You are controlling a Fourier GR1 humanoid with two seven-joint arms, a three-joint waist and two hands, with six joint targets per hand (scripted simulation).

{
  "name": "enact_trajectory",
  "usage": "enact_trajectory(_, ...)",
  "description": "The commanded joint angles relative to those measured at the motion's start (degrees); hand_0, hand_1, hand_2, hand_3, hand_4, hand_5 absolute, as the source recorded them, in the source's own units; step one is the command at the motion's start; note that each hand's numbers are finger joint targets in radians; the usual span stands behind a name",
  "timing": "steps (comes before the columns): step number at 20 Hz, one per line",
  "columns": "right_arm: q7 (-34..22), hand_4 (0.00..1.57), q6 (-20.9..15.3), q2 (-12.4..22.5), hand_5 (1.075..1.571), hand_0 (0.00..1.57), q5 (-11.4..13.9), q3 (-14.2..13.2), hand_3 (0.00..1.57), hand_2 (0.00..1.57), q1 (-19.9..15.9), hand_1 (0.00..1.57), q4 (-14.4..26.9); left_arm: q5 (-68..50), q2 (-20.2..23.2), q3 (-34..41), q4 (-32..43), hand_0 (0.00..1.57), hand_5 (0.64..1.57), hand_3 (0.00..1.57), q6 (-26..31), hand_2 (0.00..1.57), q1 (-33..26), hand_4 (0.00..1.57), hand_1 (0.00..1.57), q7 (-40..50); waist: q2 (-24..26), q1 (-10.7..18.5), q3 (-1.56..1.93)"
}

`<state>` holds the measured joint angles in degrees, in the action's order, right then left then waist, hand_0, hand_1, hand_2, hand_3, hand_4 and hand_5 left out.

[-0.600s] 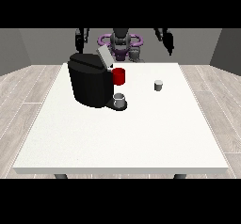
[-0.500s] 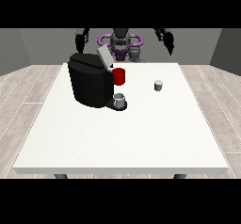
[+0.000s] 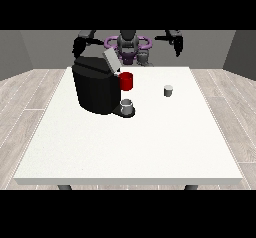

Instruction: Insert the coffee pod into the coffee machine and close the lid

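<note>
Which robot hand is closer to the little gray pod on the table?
Its left hand, at the view's right, hangs above and behind the coffee pod. The hand at the view's left is farther, beyond the coffee machine.

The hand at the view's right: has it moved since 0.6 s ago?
Yes. The hand at the view's right has turned inward to the left, closer to the robot's torso, staying above the table's far edge.
</note>
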<state>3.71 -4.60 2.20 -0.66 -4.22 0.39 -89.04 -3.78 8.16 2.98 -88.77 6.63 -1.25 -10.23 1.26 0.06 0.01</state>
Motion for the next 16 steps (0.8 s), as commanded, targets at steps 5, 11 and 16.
enact_trajectory(5, -0.5, 0.16, -3.6, -2.1, 1.571, 0.0, 0.8, 2.2, 0.0, 0.0, -2.7, 0.0, -1.4, 6.8, 6.7, 2.0, 6.1, 0.0, 1.571, 0.0, 0.9, 0.0, 5.4, 0.0, 0.0, -2.3, -2.6, -2.4, -0.02)
enact_trajectory(11, -1.2, 0.23, -0.7, -1.3, 1.571, 0.0, -1.1, 3.1, 0.0, 0.0, -3.4, 0.0, -3.4, 4.2, 11.3, 7.5, 15.4, 0.0, 1.571, 0.0, 3.2, 0.0, 14.5, 0.0, 0.0, 3.2, -6.1, -7.2, -0.03)
enact_trajectory(16, 1.8, 0.28, -0.5, -1.3, 1.571, 0.0, -0.5, 3.3, 0.0, 0.0, -4.8, 0.0, -1.4, 6.7, 14.0, 7.6, 22.2, 0.0, 1.571, 0.0, 4.4, 0.0, 19.4, 0.0, 0.0, 3.3, -9.3, -8.1, -0.03)
